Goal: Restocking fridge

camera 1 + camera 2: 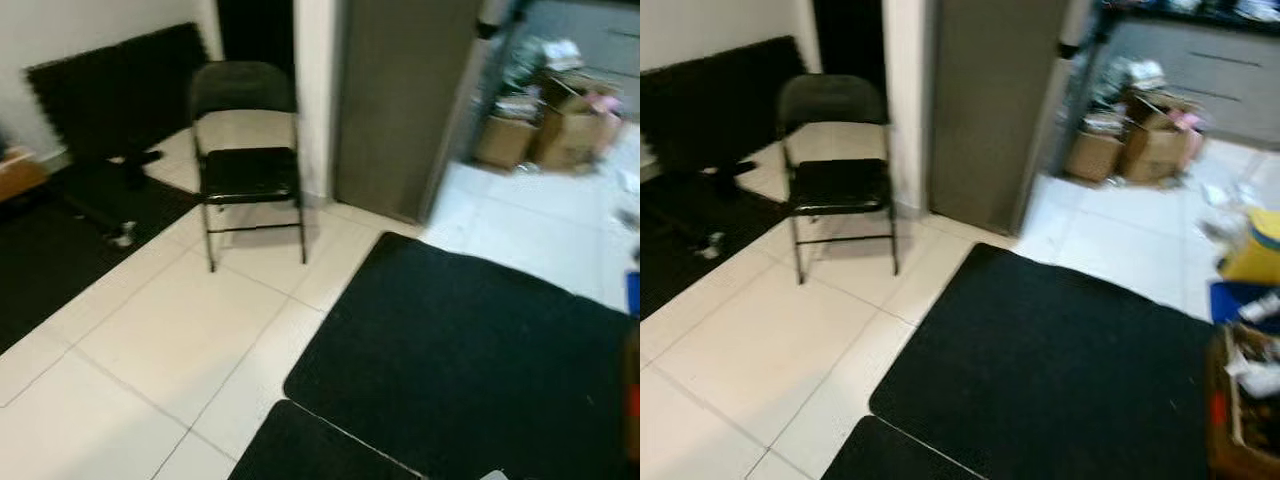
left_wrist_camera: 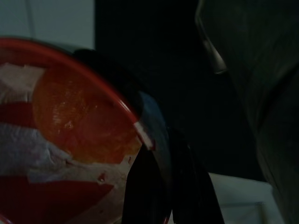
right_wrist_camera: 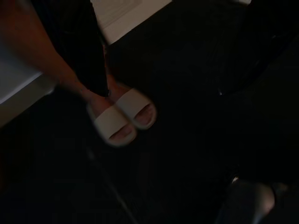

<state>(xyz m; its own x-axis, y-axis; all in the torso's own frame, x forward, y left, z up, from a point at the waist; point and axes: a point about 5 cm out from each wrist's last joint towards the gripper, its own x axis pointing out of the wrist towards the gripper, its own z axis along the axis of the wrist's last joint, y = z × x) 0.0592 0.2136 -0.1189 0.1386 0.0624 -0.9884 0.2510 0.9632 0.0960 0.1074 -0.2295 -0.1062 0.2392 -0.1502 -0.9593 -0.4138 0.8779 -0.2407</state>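
Black folding chair [image 1: 245,160] on white tiles at left, grey fridge [image 1: 400,100] behind it, cardboard boxes [image 1: 545,135] to its right, black mats [image 1: 1060,370] up front. Left gripper's fingers [image 2: 163,186] are clamped on a red-rimmed container [image 2: 70,135]. Right fingers: can't tell; a person's sandaled feet [image 3: 124,116] stand on the mat.

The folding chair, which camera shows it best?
The left eye view: the black folding chair stands whole and nearer the middle there, on white tiles beside the grey fridge. The right eye view shows the same chair, about as large. The wrist views are dark and point elsewhere.
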